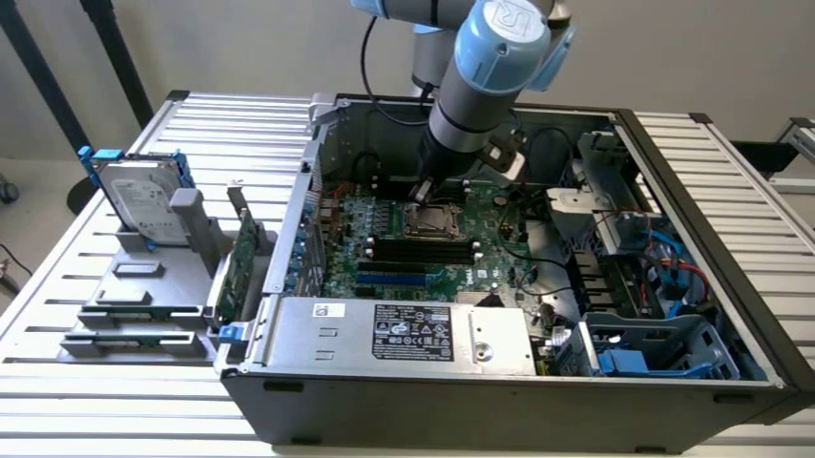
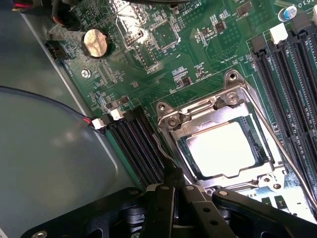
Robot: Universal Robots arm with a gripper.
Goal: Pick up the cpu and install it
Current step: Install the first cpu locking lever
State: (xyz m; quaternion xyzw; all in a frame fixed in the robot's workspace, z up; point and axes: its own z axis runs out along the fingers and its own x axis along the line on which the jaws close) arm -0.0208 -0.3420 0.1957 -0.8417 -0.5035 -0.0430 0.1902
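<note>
Pincer [image 2: 171,198]: pressed together, holding nothing.
Cpu [image 2: 223,148]: seated in socket, just beyond the tips.
Handling: likely light, stiff, fragile; take by edges.

A workshop or lab: an opened computer case [image 1: 510,382] on a slatted metal table [image 1: 76,420].

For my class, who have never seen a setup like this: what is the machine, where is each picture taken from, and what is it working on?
The blue-and-grey machine is a robot arm reaching down into an open computer case on a slatted table. One picture looks on from outside; the other comes from a camera on the arm's wrist, looking past its black gripper. Its fingers are shut, right at the edge of the metal socket frame on the green motherboard. The shiny square cpu lies in that socket. Outside the case, a rack holds a hard drive.
</note>
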